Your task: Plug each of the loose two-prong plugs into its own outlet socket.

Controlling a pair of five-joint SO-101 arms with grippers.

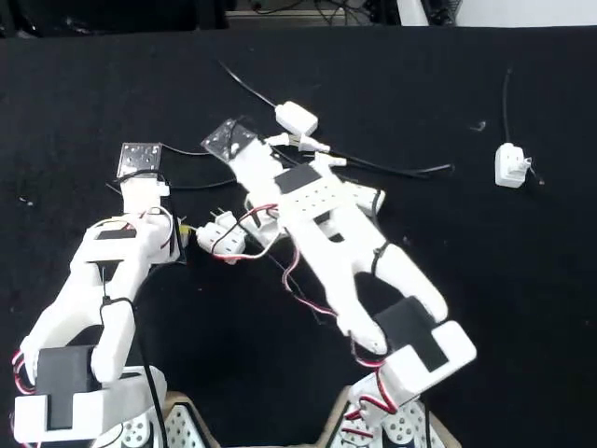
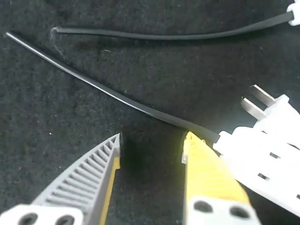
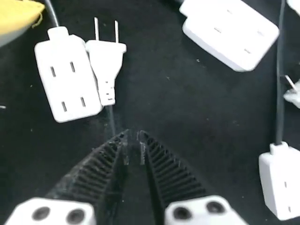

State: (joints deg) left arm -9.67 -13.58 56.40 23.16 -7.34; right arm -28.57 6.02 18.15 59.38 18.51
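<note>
Left gripper (image 2: 152, 138) gaping, empty, right gripper (image 3: 132, 136) nearly closed, hiding cord of plug (image 3: 107, 61), outlet block (image 2: 262, 154) cropped.

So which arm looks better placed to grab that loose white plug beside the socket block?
Probably right. The right gripper sits just behind the plug, in line with its cord, the socket block alongside. The left gripper is open but faces the block's cord end.
</note>
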